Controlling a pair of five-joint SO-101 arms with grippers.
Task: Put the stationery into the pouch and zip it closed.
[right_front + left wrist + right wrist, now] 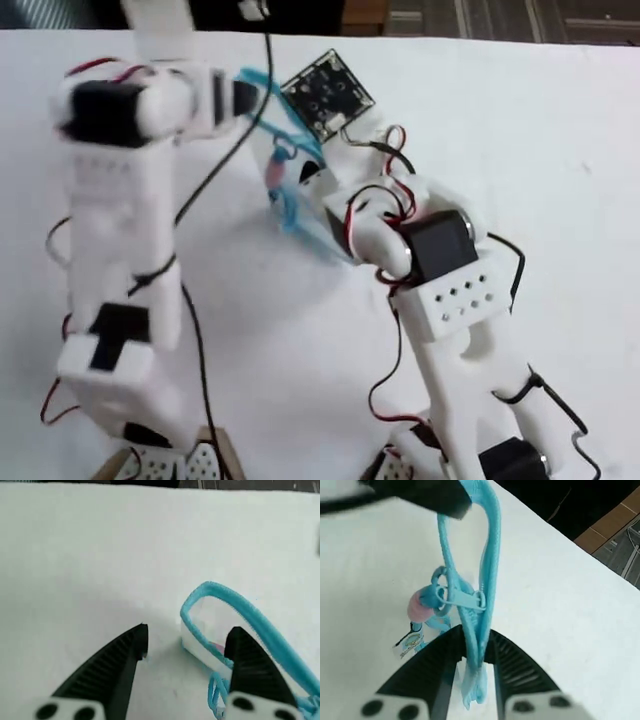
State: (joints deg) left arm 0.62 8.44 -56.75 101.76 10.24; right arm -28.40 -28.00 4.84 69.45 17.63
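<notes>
Right pincer (475,665) clamped on pouch (490,555) zip edge; left pincer (189,630) gaping, empty. Brace firmly; left should take zip pull (465,600).

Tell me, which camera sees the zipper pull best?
The right wrist view: the zipper pull hangs close and whole beside a pink bead, near the right tool. The high view makes it too small to tell. The left wrist view has blue loops by the pouch that might be it.
</notes>
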